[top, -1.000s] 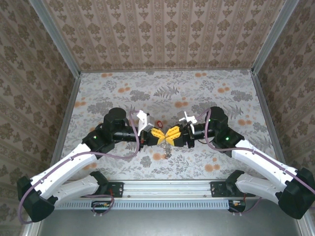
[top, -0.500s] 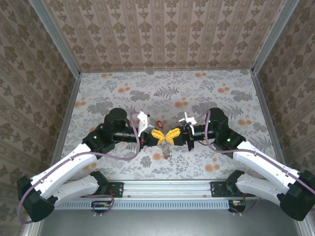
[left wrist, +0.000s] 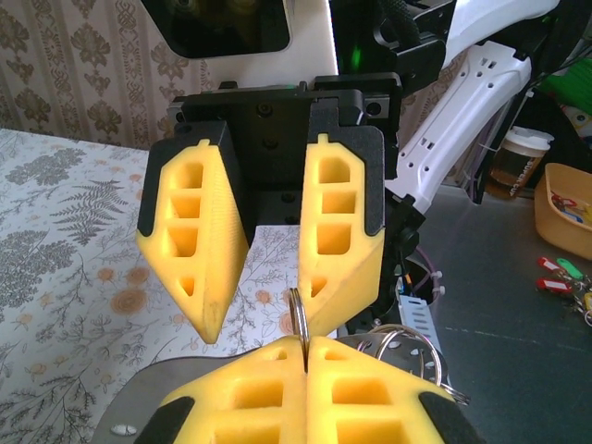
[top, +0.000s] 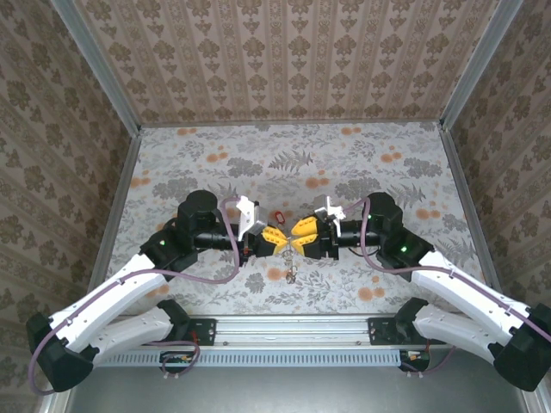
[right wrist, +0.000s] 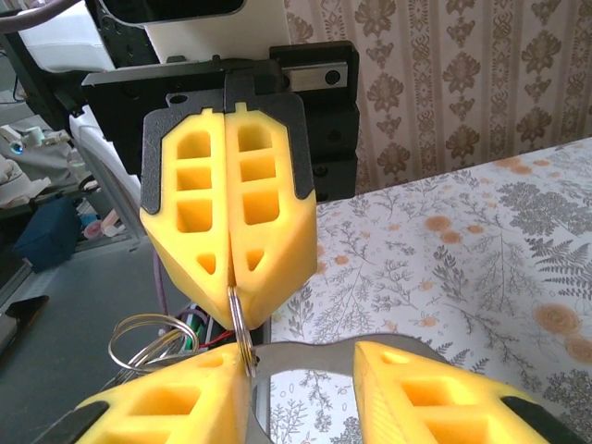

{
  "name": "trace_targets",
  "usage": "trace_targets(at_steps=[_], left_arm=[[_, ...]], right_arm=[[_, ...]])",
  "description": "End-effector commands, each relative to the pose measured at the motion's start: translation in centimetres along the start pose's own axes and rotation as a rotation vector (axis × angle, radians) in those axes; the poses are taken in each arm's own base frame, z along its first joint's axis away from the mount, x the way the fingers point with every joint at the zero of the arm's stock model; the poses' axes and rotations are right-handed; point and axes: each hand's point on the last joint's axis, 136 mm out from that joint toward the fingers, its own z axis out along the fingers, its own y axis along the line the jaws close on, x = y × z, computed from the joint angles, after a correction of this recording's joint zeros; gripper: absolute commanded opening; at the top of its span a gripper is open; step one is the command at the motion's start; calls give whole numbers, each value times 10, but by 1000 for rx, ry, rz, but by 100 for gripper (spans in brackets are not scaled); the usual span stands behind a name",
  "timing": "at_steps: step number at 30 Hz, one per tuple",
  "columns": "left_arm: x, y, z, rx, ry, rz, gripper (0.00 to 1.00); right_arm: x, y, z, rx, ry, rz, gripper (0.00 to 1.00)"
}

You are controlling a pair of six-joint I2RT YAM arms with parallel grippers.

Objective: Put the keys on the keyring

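The left gripper's [left wrist: 305,344] yellow padded jaws were pressed together on the thin silvery metal keyring hoop [left wrist: 297,314], holding it edge-on above the floral-patterned table [top: 344,163]. The right gripper [left wrist: 264,310] faced it with jaws apart, one pad just beside the hoop; whether it touched was unclear. The tiny silvery key with a red oval tag [top: 278,215] lay on the table just beyond both grippers. The right gripper should probably fetch that key while the left clamp stays steady, leaving the hoop's split reachable.
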Motion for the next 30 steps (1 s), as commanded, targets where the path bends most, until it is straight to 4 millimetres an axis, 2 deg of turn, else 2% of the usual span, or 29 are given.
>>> trace_targets(at_steps=[1, 6, 14, 24, 30], left_arm=[[-16, -16, -7, 51, -60, 83, 0], [-16, -15, -7, 48, -63, 84, 0], [-17, -17, -6, 60, -62, 83, 0], [-15, -17, -3, 84, -54, 72, 0], [-14, -15, -2, 79, -52, 66, 0]], right_arm=[[2, -2, -5, 31, -11, 21, 36], [5, 4, -11, 27, -21, 11, 36], [-7, 13, -17, 7, -83, -7, 38], [-20, 21, -10, -75, -127, -12, 38], [-16, 27, -7, -109, -110, -8, 36]])
